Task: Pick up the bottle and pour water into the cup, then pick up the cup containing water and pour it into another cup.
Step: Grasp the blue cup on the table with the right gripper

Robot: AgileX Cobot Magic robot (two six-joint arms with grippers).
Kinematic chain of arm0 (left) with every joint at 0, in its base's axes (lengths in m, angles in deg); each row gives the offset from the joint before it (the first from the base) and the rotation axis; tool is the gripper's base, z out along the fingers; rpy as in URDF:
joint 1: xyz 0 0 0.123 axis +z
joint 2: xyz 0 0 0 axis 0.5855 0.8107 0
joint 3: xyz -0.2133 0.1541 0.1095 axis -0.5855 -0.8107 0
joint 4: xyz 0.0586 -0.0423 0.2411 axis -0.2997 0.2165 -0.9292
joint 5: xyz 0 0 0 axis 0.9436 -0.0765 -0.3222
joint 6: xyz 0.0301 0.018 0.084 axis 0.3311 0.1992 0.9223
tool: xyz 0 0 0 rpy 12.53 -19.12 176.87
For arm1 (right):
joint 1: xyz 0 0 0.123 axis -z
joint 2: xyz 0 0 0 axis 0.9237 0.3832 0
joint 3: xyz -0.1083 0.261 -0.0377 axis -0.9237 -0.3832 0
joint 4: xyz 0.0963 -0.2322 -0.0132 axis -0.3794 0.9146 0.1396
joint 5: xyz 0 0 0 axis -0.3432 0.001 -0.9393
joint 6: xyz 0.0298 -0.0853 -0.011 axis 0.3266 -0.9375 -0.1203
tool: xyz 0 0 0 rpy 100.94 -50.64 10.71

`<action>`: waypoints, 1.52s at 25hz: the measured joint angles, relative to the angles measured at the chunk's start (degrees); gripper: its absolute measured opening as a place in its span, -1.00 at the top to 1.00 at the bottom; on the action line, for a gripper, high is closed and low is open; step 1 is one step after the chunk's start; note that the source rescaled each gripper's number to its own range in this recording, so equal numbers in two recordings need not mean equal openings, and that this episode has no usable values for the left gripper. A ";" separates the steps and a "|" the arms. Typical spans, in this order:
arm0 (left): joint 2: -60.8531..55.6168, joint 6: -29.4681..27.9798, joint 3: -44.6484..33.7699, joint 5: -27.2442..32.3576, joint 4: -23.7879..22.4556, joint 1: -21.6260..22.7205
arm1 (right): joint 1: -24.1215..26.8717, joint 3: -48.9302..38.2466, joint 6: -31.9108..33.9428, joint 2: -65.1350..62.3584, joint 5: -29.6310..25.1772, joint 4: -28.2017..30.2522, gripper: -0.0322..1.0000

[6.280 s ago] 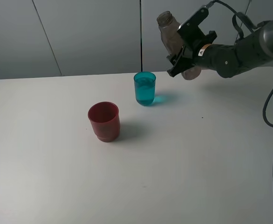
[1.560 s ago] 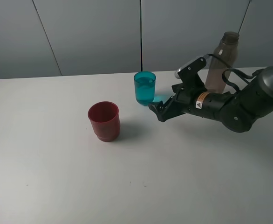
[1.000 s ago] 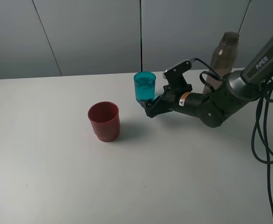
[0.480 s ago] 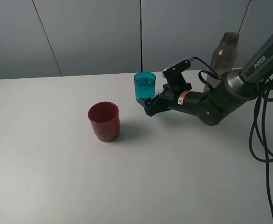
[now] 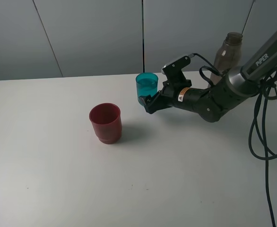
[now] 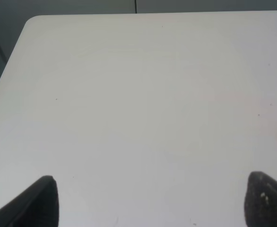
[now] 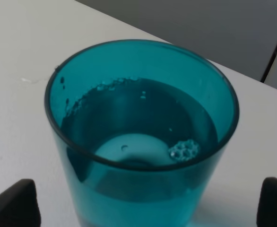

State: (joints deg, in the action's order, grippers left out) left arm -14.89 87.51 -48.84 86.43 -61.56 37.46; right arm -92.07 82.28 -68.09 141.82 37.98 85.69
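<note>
From high up, a smooth white table (image 5: 58, 189) carries one tall, smoky translucent bottle (image 5: 227, 56), upright by the far edge toward the right corner. It also carries two translucent plastic cups. The slim teal cup (image 5: 147, 87) stands near mid far edge, and the squat dark red cup (image 5: 105, 123) is nearer the middle. The right arm (image 5: 209, 99) reaches low, with the right gripper (image 5: 147, 103) at the teal cup's base.

Left wrist: the left gripper (image 6: 152, 203) is spread wide and empty.

Right wrist: the teal cup holds bubbled water and stands between parted black fingertips (image 7: 11, 203), untouched.

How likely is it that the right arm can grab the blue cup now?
Very likely, yes. Its fingers stand open on either side of the blue cup with nothing else between, and the red cup and bottle stand well clear.
</note>
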 joint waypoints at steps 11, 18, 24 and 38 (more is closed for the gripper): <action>0.00 0.00 0.00 0.00 0.00 0.00 | -1.87 2.53 1.45 4.16 0.26 1.20 -0.99; 0.00 0.00 0.00 0.00 0.00 0.00 | -1.99 4.43 1.45 5.21 1.15 -0.33 -0.99; 0.00 0.00 0.00 0.00 0.00 0.00 | -1.99 4.92 0.79 6.58 2.01 -1.50 -0.99; 0.00 -0.25 0.00 0.00 0.00 0.00 | -1.99 5.27 -0.01 7.25 4.48 -3.85 -1.00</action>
State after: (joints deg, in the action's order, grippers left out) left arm -14.89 87.26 -48.84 86.43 -61.56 37.46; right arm -94.07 87.55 -68.10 149.07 42.47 81.83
